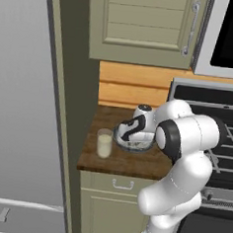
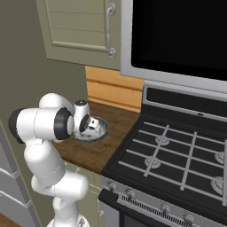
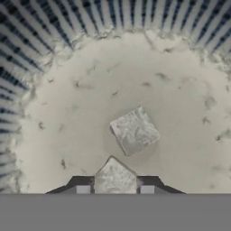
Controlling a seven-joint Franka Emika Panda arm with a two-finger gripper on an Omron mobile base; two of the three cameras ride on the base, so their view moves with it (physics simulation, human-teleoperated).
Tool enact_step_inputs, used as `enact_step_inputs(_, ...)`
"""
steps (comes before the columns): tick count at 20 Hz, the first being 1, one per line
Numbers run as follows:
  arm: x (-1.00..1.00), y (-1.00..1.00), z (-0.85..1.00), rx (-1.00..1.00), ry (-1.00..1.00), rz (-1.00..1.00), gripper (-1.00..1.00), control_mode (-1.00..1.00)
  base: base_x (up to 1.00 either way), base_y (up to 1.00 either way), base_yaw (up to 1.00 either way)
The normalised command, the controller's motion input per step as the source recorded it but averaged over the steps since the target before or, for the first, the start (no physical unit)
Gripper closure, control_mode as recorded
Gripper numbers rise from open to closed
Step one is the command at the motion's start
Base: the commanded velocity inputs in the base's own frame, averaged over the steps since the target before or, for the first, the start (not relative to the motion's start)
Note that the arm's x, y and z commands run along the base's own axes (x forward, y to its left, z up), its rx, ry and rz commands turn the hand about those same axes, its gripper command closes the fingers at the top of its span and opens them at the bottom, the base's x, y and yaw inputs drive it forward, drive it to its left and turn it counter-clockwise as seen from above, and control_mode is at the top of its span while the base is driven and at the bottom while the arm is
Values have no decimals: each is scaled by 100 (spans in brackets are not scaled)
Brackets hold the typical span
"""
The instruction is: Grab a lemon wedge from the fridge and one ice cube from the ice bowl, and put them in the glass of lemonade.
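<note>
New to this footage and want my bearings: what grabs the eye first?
The white arm bends over the wooden counter, its claw down inside the ice bowl with one cube between its fingertips and another cube just beyond. The glass of lemonade stands left of the bowl; a gas stove lies to the right.

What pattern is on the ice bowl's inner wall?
Dark blue radial stripes on the ice bowl, above a speckled whitish floor; clearest in the hand view.

A dark wooden worktop (image 1: pixel 134 162) sits between the fridge side and the stove. The glass of lemonade (image 1: pixel 104 143) stands on it near the front left. Just right of the glass rests the ice bowl (image 1: pixel 122 140).
</note>
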Motion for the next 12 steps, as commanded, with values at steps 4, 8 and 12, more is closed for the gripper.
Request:
enact_step_inputs(4,0,0,0,0,0,0,100,-100,0,0,0)
enact_step_inputs(8,-15,0,8,0,-1,0,100,-100,0,0,0)
enact_step_inputs(12,-28,0,50,2,-4,-2,100,-100,0,0,0)
